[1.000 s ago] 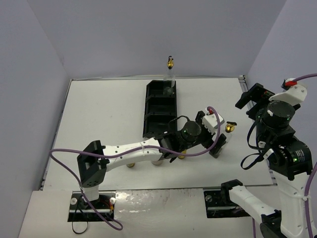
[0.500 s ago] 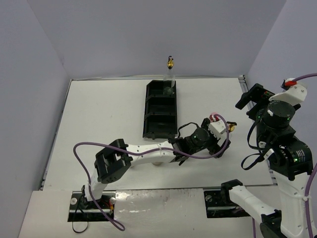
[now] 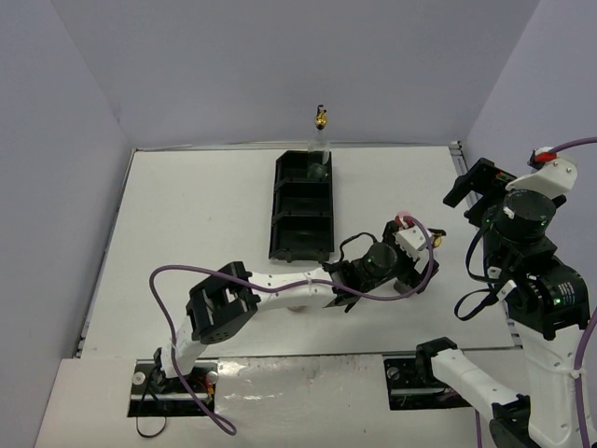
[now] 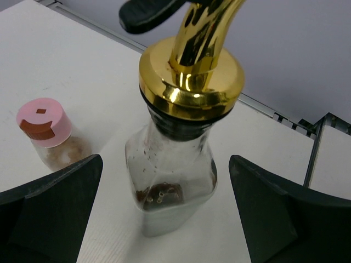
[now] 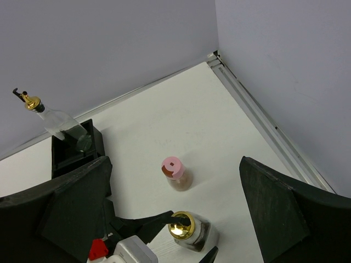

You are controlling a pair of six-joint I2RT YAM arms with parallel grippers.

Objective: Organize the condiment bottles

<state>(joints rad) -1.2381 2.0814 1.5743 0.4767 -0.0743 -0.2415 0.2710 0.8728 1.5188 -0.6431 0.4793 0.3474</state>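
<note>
A clear bottle with a gold pourer top (image 4: 170, 181) stands upright on the white table, between the fingers of my left gripper (image 4: 170, 222). That gripper is open, with a gap on each side of the glass. Seen from above, this bottle (image 3: 432, 238) sits right of the tray and my left gripper (image 3: 424, 254) reaches around it. A pink-capped bottle (image 4: 46, 134) stands just beyond it (image 5: 174, 172). A second gold-topped bottle (image 3: 320, 140) stands in the tray's far compartment (image 5: 60, 123). My right gripper (image 3: 471, 191) hangs open high at the right, holding nothing.
The black compartmented tray (image 3: 277, 205) runs front to back at the table's middle. The left arm lies stretched across the near table. A metal rail (image 5: 263, 118) edges the table's right side, close to the side wall. The back wall is just behind the tray.
My left arm has stretched further right and lowered, bringing its open fingers around the gold-topped bottle. The bottle and the right arm have not moved.
</note>
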